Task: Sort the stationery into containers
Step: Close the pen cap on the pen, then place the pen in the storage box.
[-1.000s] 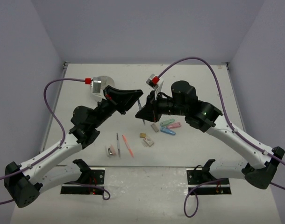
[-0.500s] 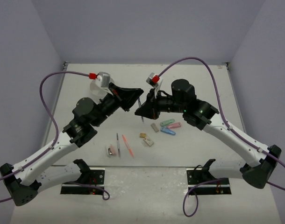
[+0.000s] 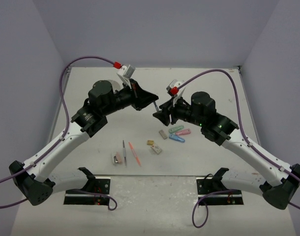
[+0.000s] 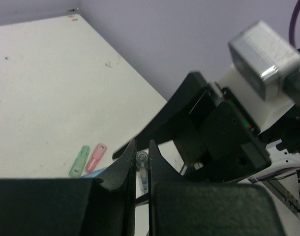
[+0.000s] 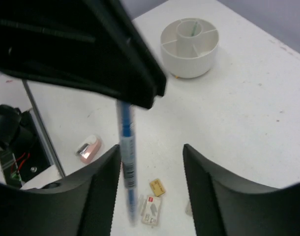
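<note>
Comparing the overhead view with that of one second before, the left gripper (image 3: 154, 102) and the right gripper (image 3: 159, 114) are seen drawn apart where they were nearly touching. The left arm (image 3: 66, 142) is moved farther back, so that the white dish (image 5: 189, 66) is now almost wholly hidden behind it from above. The loose stationery is unchanged: the grey pen (image 3: 124, 151), orange pen (image 3: 135, 153), capsules (image 3: 178, 132) and erasers (image 3: 156, 149) are left on the table (image 3: 214, 88) on the arm-base side of the dish.

The blue pen (image 5: 126, 167) is scarcely resolved in the overhead view. Its end is shown by the left wrist camera, pinched between the closed fingers (image 4: 124, 162) of the left gripper. By the right wrist camera the pen is shown hanging upright from that gripper, well short of the dish, whose dividers are revealed only in this view. The right gripper's fingers (image 5: 105, 196) are spread wide and nothing is grasped; the pen is seen just beside one finger, and contact cannot be determined.
</note>
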Motion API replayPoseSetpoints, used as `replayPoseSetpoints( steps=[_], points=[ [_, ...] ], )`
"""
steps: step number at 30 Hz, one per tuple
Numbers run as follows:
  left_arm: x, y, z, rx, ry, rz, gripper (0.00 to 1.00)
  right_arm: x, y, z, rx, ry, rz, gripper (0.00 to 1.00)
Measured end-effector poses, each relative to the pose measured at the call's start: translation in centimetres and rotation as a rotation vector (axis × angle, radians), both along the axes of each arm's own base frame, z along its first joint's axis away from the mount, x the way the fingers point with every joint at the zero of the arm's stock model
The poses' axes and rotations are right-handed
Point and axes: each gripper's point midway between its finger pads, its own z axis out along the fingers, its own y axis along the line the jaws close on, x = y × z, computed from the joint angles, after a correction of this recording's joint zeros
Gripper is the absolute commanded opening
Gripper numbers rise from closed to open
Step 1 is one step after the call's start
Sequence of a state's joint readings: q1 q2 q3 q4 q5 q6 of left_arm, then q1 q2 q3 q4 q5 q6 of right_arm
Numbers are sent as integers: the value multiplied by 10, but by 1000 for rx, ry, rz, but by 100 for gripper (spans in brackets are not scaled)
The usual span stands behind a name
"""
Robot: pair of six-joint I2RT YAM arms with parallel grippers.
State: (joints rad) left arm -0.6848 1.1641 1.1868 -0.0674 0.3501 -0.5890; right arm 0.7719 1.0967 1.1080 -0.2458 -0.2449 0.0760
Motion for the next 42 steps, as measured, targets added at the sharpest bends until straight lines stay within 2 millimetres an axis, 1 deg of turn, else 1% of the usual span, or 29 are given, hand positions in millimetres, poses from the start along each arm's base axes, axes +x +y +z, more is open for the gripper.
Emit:
replayPoseSetpoints(
  steps=[1, 3, 5, 8, 11, 13, 15, 19, 21, 23, 25, 28, 29, 30, 32, 34, 38, 40, 42],
  points=[
    [-1, 1, -4, 13, 14, 1, 0, 4, -1, 3, 6, -13, -16, 99],
    [1, 5, -12, 47, 47, 28, 0, 11, -4, 9, 24, -29, -49, 99],
    [14, 17, -24, 96, 87, 133, 0, 15, -6, 13, 41, -33, -73, 99],
    [40, 44, -34, 149, 119, 338, 0, 17, -9, 11, 59, -21, -109, 99],
    [70, 84, -48, 194, 164, 579, 0, 14, -19, 2, 62, -5, -148, 99],
    [88, 117, -56, 213, 189, 765, 0, 11, -27, -3, 67, -2, -173, 99],
    [105, 152, -59, 218, 189, 953, 0, 6, -37, -6, 73, -7, -196, 99],
    [123, 200, -56, 213, 166, 1186, 0, -1, -50, 2, 106, -37, -224, 99],
    [136, 225, -50, 182, 144, 1284, 0, -2, -53, 5, 116, -47, -233, 99],
    [150, 260, -46, 154, 120, 1422, 0, -4, -56, 4, 119, -48, -237, 99],
    [161, 288, -43, 141, 84, 1535, 0, -4, -56, 2, 117, -44, -238, 99],
    [175, 305, -42, 144, 39, 1620, 0, -4, -55, -2, 111, -36, -238, 99],
    [181, 307, -41, 140, 19, 1637, 0, -4, -55, -3, 110, -33, -237, 99],
    [189, 308, -45, 159, 6, 1646, 0, -4, -55, -4, 109, -32, -237, 99],
    [205, 309, -57, 196, -13, 1654, 0, -4, -55, -5, 107, -30, -238, 99],
    [219, 309, -74, 253, -18, 1654, 0, -3, -55, -8, 103, -26, -238, 99],
    [238, 306, -105, 345, -10, 1634, 0, -2, -53, -13, 92, -17, -237, 99],
    [243, 302, -113, 366, -9, 1613, 0, -2, -52, -15, 87, -12, -235, 99],
    [245, 299, -113, 358, -13, 1596, 0, -1, -52, -17, 83, -9, -234, 99]
  ],
)
